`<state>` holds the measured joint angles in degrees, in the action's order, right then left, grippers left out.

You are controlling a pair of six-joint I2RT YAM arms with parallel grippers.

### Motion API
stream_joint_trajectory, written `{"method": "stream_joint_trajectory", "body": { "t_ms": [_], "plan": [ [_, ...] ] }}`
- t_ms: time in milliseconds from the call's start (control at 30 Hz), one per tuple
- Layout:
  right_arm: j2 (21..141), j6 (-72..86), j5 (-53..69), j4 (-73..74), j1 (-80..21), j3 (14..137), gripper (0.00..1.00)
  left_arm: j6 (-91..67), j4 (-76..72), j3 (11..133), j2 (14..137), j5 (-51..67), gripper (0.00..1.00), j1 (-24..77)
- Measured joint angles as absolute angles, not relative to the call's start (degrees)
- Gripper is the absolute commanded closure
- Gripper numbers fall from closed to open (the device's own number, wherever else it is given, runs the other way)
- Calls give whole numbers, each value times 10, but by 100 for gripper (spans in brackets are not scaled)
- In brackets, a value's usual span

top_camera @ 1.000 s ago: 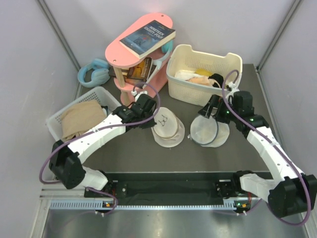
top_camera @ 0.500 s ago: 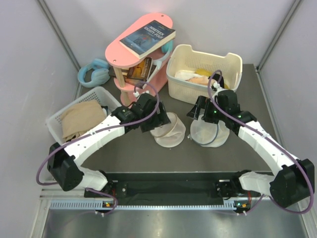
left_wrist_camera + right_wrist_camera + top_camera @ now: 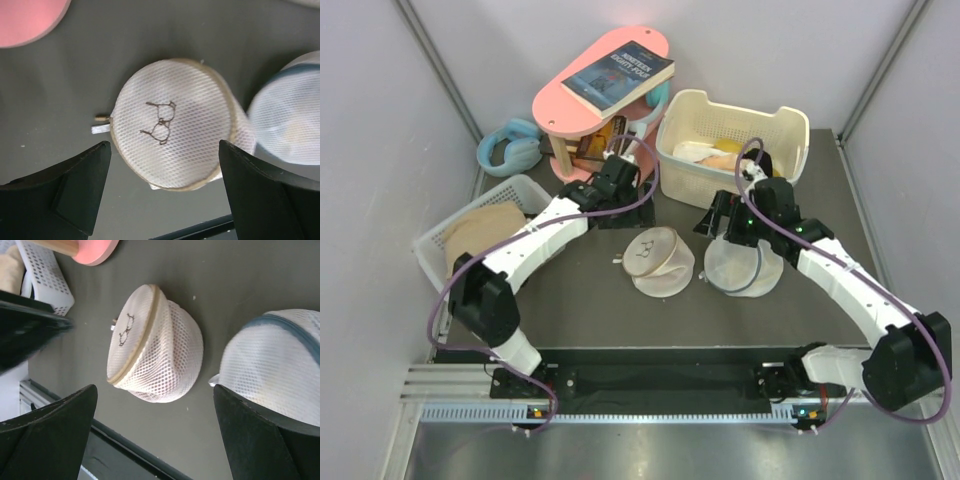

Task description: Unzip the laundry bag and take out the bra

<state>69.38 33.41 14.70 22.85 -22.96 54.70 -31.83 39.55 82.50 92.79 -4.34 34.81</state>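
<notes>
The laundry bag (image 3: 658, 262), a round cream mesh dome, lies on the dark table with its drawn face (image 3: 161, 122) tilted up and left. Its zip pull (image 3: 102, 118) sticks out at the left rim, and the zip looks closed. My left gripper (image 3: 632, 212) hangs open above and behind the bag, touching nothing; in the left wrist view the left gripper (image 3: 164, 146) frames the bag's face. My right gripper (image 3: 718, 218) is open too, over the gap between the two bags, with the laundry bag (image 3: 155, 345) ahead of the right gripper (image 3: 154, 390). The bra is hidden.
A white mesh bag (image 3: 745, 265) with a blue-grey rim lies just right of the laundry bag. Behind stand a pink stand (image 3: 555, 105) with a book (image 3: 618, 75) and a cream basket (image 3: 730, 115) of clothes. A white basket (image 3: 438, 240) and blue headphones (image 3: 505, 148) are at the left.
My left gripper went from shut to open and drew back from the laundry bag toward the pink stand, uncovering the bag's face. The right gripper shifted left, toward the bags.
</notes>
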Motion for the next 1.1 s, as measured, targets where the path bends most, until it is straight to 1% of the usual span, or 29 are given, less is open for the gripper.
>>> {"method": "stream_joint_trajectory", "body": {
  "t_ms": [100, 200, 233, 367, 500, 533, 567, 600, 667, 700, 767, 800, 900, 1100],
  "plan": [
    [721, 337, 150, 234, -249, 567, 9, -304, 401, 817, 951, -39, 7, 343],
    [768, 336, 156, 245, -274, 592, 12, -301, 396, 796, 951, -23, 8, 338],
    [784, 336, 157, 251, -280, 599, 16, -302, 389, 787, 951, -12, 8, 337],
    [832, 332, 156, 277, -297, 608, 23, -310, 366, 751, 952, 21, 8, 335],
    [850, 330, 147, 309, -304, 608, 30, -323, 358, 722, 957, 41, 9, 335],
    [852, 330, 144, 315, -304, 608, 41, -328, 352, 716, 959, 48, 9, 335],
    [853, 330, 142, 318, -304, 608, 47, -332, 346, 708, 962, 56, 9, 335],
    [856, 327, 141, 319, -304, 608, 59, -335, 342, 703, 963, 62, 9, 335],
    [866, 323, 143, 318, -304, 608, 68, -344, 335, 697, 966, 75, 9, 335],
    [875, 325, 148, 316, -304, 608, 77, -347, 332, 697, 967, 80, 10, 335],
    [895, 322, 156, 311, -304, 608, 87, -356, 324, 696, 968, 93, 10, 336],
    [905, 320, 158, 310, -304, 608, 94, -361, 319, 696, 968, 100, 11, 337],
    [937, 309, 159, 318, -303, 624, 100, -380, 296, 695, 971, 127, 11, 344],
    [1000, 277, 141, 326, -285, 737, 100, -434, 234, 695, 994, 186, 11, 382]
  ]
}}
